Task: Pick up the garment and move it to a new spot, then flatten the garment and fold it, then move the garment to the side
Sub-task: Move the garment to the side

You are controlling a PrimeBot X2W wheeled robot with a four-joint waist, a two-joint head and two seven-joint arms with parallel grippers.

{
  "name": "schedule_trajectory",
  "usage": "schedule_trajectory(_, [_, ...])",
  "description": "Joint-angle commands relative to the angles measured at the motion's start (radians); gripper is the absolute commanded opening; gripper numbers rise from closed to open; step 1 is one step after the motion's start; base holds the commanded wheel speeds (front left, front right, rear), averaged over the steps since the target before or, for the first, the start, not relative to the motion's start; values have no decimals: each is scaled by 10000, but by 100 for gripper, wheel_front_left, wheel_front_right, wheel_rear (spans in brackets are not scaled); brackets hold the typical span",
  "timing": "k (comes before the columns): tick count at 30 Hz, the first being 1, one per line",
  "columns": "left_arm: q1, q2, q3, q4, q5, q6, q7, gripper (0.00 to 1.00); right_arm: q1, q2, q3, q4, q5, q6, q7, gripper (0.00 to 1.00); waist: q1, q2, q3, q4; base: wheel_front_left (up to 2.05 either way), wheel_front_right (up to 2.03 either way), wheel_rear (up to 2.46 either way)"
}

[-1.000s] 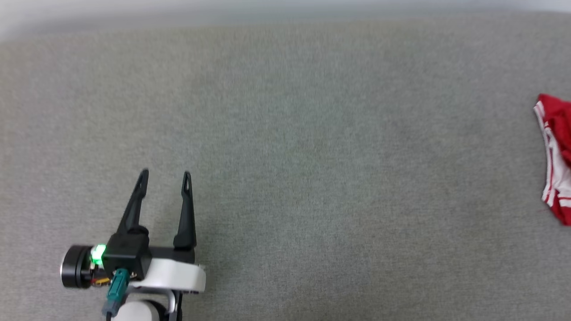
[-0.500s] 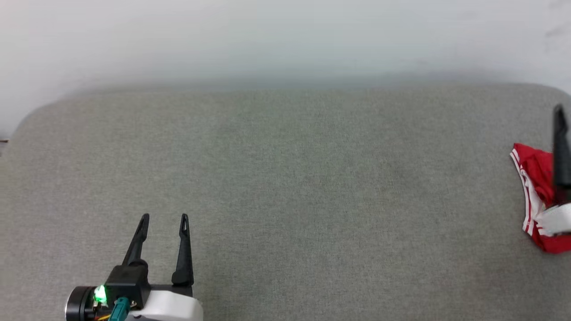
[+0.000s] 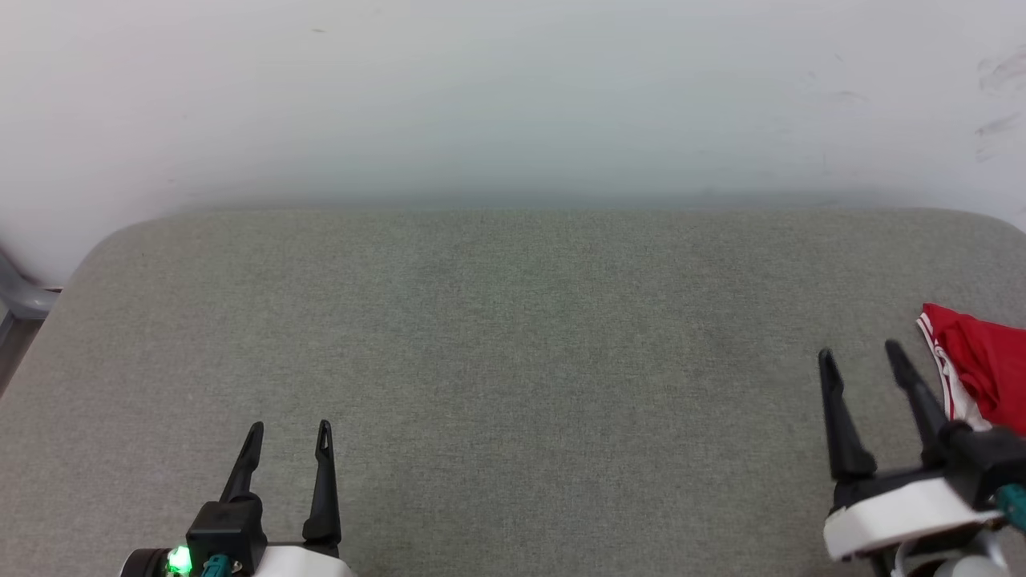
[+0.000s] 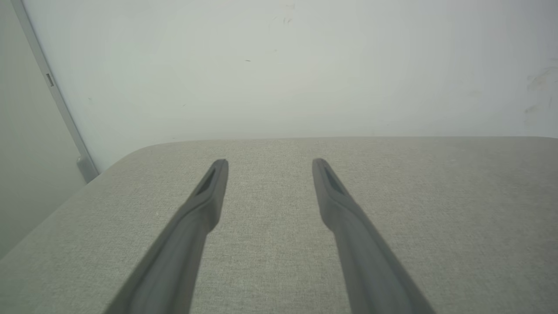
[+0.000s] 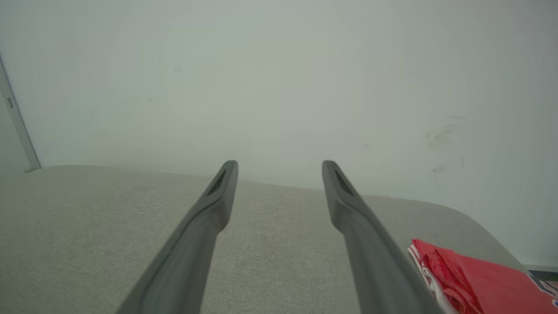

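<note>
Black-fingered left gripper: nearest the camera at the lower left of the head view. Its two long prongs are spread apart with nothing between them, and a green light glows on its body. The left wrist view shows bare cloth under the parted tips.
Right gripper: low on the right of the head view, a little farther up the surface than its partner. Its jaws are also released and empty, and the fingers lean slightly leftward. The outer finger stands just beside the striped edge of the garment; whether they touch cannot be told.
Garment: a crumpled red shirt with red-and-white striped trim, lying on the right end of the surface and cut off by the frame edge. In the right wrist view it sits low on the right, outside the open fingers, with a sliver of dark print at the picture's border.
Surface: grey-green woven padding with rounded far corners, running bare from one gripper to the other.
Wall: pale and plain behind the padding, with faint scuff marks towards the right.
Wall strip: a narrow grey strip climbing the wall at the far left of the left wrist view.
</note>
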Motion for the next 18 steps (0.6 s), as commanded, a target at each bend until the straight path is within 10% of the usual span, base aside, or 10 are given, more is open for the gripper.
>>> schedule_trajectory(1, [93, 7, 24, 46, -49, -5, -22, 100, 265, 139, 54, 122, 106, -12, -104, 100, 2, 0, -30, 9, 0, 0, 0])
schedule_trajectory(18, [283, -90, 134, 55, -269, -405, -22, 100, 1684, 660, -136, -105, 94, -11, -509, 100, 2, 0, -54, -85, 0, 0, 0])
